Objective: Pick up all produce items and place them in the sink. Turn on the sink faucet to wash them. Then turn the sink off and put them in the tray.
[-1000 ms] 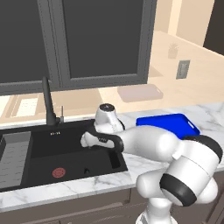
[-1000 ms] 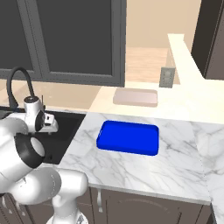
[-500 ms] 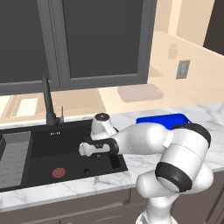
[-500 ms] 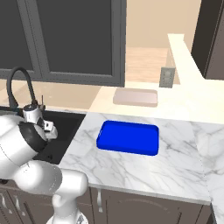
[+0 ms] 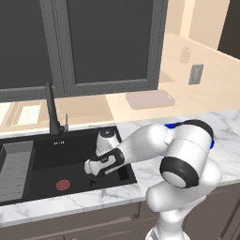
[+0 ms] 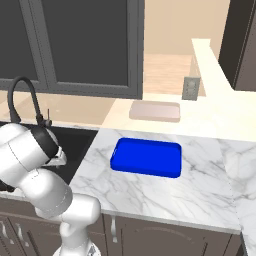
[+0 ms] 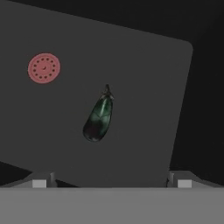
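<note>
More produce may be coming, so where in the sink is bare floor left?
The sink floor is bare all round the eggplant: the widest patch lies between it and the far wall, a smaller one towards the red drain. Nowhere crowded.

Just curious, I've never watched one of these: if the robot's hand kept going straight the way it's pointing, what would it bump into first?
Probably the dark green eggplant lying on the sink floor. The open hand points down into the basin almost at it; exact depth is unclear.
</note>
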